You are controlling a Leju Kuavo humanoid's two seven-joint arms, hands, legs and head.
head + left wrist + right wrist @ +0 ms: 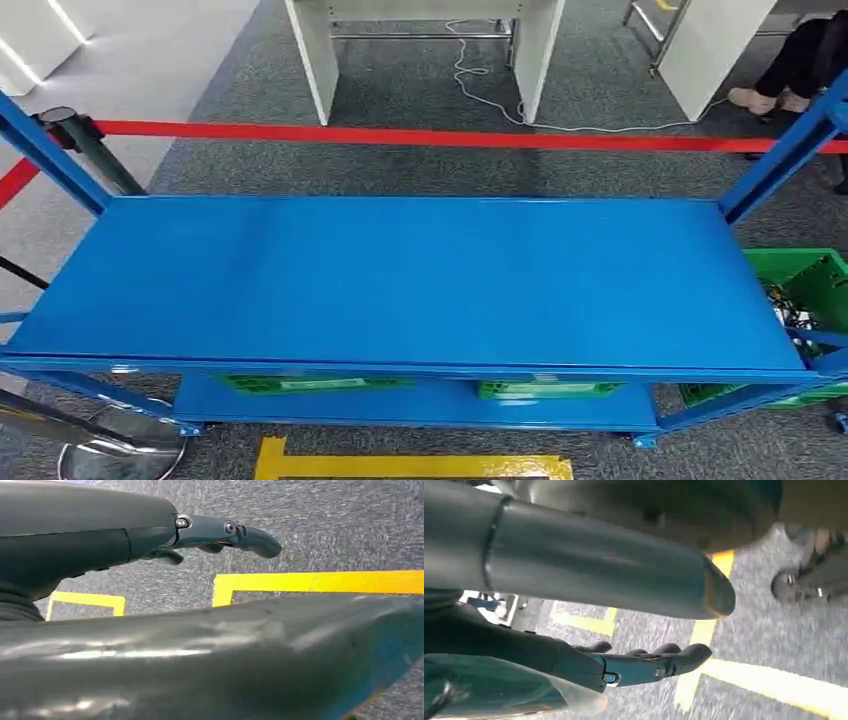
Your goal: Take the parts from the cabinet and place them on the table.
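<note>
The blue cabinet (420,280) stands right in front of me in the head view, and its wide top shelf is bare. On the lower shelf (420,408), two green bins (310,383) (545,389) peek out from under the top shelf's front edge; their contents are hidden. My left hand (215,534) hangs over grey carpet with its fingers stretched out and nothing in them. My right hand (644,662) also hangs over the carpet, fingers extended, holding nothing.
A green crate (810,285) with dark items sits on the floor past the cabinet's right end. A red barrier tape (400,135) runs behind the cabinet, with white table legs (320,60) and a person's feet (765,98) beyond. A stanchion base (120,450) and yellow floor tape (410,465) lie near me.
</note>
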